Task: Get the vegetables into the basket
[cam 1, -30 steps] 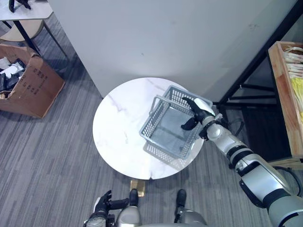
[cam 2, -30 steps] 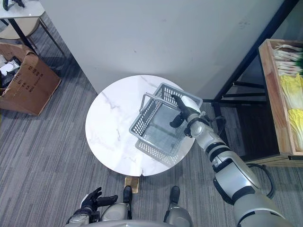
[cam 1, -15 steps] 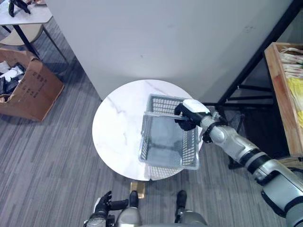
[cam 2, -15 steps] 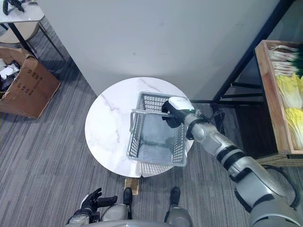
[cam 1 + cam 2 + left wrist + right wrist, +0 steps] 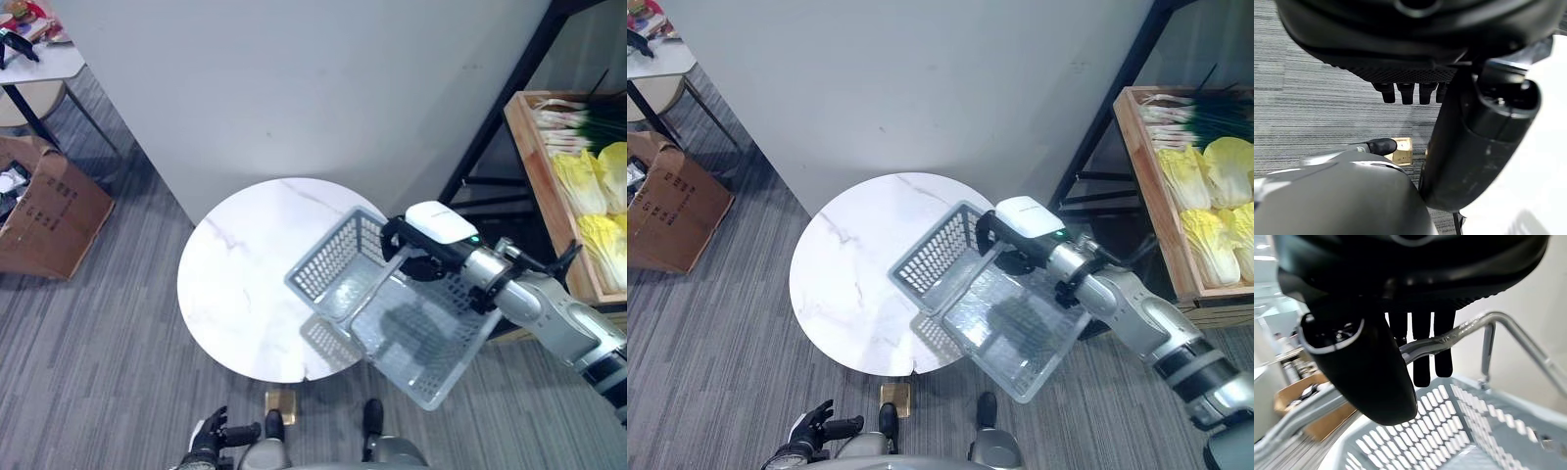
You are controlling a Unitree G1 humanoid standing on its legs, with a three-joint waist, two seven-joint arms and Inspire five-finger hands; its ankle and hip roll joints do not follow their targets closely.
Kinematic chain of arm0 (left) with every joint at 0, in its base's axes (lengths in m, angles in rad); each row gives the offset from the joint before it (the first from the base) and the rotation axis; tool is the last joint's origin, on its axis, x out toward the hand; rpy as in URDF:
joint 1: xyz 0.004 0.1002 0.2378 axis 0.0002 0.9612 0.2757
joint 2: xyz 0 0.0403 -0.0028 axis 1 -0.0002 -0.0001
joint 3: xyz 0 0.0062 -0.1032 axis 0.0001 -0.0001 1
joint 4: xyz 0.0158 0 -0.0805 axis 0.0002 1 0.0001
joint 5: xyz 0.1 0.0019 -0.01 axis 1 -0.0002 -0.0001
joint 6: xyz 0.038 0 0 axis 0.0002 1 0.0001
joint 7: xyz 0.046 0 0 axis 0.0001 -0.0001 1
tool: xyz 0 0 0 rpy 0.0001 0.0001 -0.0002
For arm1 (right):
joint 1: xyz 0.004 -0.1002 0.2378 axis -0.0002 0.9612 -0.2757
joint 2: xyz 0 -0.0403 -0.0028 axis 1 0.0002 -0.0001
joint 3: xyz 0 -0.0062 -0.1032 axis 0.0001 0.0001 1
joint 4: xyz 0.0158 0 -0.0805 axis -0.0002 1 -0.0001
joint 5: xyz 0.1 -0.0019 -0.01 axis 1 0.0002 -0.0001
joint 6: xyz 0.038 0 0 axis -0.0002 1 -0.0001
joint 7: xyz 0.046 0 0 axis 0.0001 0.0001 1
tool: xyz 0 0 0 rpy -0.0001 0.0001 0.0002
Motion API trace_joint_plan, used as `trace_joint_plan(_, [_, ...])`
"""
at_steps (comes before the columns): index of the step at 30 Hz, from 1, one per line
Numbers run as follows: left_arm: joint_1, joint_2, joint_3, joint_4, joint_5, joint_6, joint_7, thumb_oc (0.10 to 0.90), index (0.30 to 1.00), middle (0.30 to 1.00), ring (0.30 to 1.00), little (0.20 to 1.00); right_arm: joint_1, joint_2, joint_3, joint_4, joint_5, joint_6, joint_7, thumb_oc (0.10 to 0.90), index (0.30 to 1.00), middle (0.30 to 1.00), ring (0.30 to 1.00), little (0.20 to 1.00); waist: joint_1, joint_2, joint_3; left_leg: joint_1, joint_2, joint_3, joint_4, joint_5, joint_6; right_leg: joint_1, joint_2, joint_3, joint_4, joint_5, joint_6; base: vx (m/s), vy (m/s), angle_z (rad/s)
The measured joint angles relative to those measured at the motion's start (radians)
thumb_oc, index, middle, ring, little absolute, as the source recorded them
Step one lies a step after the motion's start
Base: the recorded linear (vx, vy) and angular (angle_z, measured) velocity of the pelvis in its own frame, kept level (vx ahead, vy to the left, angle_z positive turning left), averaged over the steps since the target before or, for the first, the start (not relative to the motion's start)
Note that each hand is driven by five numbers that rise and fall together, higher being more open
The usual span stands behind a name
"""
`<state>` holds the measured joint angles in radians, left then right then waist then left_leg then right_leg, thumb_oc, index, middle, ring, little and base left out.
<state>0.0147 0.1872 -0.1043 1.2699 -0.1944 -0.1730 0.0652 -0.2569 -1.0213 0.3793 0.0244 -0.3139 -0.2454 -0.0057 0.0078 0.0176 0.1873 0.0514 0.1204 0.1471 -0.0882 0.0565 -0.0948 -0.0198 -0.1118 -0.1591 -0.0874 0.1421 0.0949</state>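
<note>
A grey mesh basket [image 5: 328,266] hangs tilted in the air, one end over the right edge of the round white table [image 5: 240,284], the rest past it over the carpet. My right hand [image 5: 427,243] is shut on its metal handle [image 5: 1469,328], with the fingers [image 5: 1422,347] hooked over the bar. The basket holds nothing. Pale cabbages [image 5: 1213,201] and green onions [image 5: 1185,110] lie in a wooden crate [image 5: 1138,171] at the far right. My left hand [image 5: 210,440] hangs low by the bottom edge with relaxed fingers [image 5: 1405,92], holding nothing.
A black metal rack frame [image 5: 495,117] stands between the table and the crate. A white wall [image 5: 294,88] rises right behind the table. An open cardboard box [image 5: 44,215] sits on the carpet at the left, with a small table [image 5: 34,59] beyond it.
My right hand has lifted the basket off the table and swung it to the right, past the table's edge, turning it. The camera has also shifted to the right, showing more of the crate.
</note>
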Motion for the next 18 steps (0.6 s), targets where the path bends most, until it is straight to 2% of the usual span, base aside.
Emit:
trace_joint_plan(2, [0.003,0.000,0.005,0.000,0.002,0.003,-0.001,0.900,1.000,1.000,1.000,1.000,0.023,-0.019,-0.012,-0.001,0.000,0.004,0.004,0.400,0.300,0.300,0.300,0.300,-0.021,0.000,-0.001,0.005,-0.001,0.005,0.000,-0.001,0.001,-0.002,0.001,0.010,0.000,0.001,0.001,-0.01,0.022,-0.11])
trace_joint_plan(6, [0.009,-0.005,0.035,0.001,0.019,0.014,-0.003,0.900,1.000,1.000,1.000,1.000,0.090,-0.066,-0.030,-0.017,-0.001,0.001,0.009,0.400,0.300,0.300,0.300,0.300,-0.029,0.000,-0.005,0.012,0.000,0.031,0.004,-0.005,0.001,-0.008,0.003,0.033,0.000,0.005,0.002,-0.07,0.052,-0.20])
trace_joint_plan(12, [0.003,-0.001,0.014,0.001,0.034,0.015,-0.001,0.900,1.000,1.000,1.000,1.000,0.142,-0.065,-0.052,-0.019,-0.001,0.001,0.009,0.400,0.300,0.300,0.300,0.300,-0.062,-0.003,0.000,-0.005,-0.022,0.070,0.028,-0.018,0.008,-0.059,-0.015,0.077,0.043,0.007,0.011,-0.08,0.100,-0.21])
trace_joint_plan(14, [0.004,0.002,0.014,0.001,0.041,0.014,-0.001,0.900,1.000,1.000,1.000,1.000,0.152,-0.066,-0.052,-0.019,-0.001,0.001,0.009,0.400,0.300,0.300,0.300,0.300,-0.072,-0.008,0.006,-0.002,-0.033,0.088,0.027,-0.027,0.025,-0.066,-0.028,0.095,0.047,0.011,0.019,0.00,0.000,-0.18])
trace_joint_plan(16, [0.001,0.007,0.013,-0.001,0.041,0.012,-0.001,0.900,1.000,1.000,1.000,1.000,0.155,-0.062,-0.052,-0.020,-0.001,0.001,0.009,0.400,0.300,0.300,0.300,0.300,-0.082,-0.016,0.015,-0.002,-0.047,0.090,0.028,-0.029,0.031,-0.069,-0.038,0.098,0.048,0.014,0.019,-0.40,0.342,0.00])
trace_joint_plan(17, [-0.011,0.028,-0.041,-0.033,0.040,0.020,0.004,0.900,1.000,1.000,1.000,1.000,0.184,-0.017,-0.100,-0.031,-0.011,0.005,0.011,0.400,0.300,0.300,0.300,0.300,-0.102,-0.041,0.028,-0.019,-0.073,0.100,0.056,-0.029,0.039,-0.098,-0.038,0.106,0.062,0.052,0.034,-0.54,0.439,-0.74])
trace_joint_plan(18, [0.004,0.049,-0.075,-0.065,0.065,0.013,-0.008,0.900,1.000,1.000,1.000,1.000,0.156,0.047,-0.121,-0.034,-0.008,0.002,-0.010,0.400,0.300,0.300,0.300,0.300,-0.074,-0.034,0.036,-0.018,-0.107,0.193,0.037,-0.049,0.090,-0.168,-0.016,0.130,0.056,0.137,0.115,-0.23,0.141,-1.68])
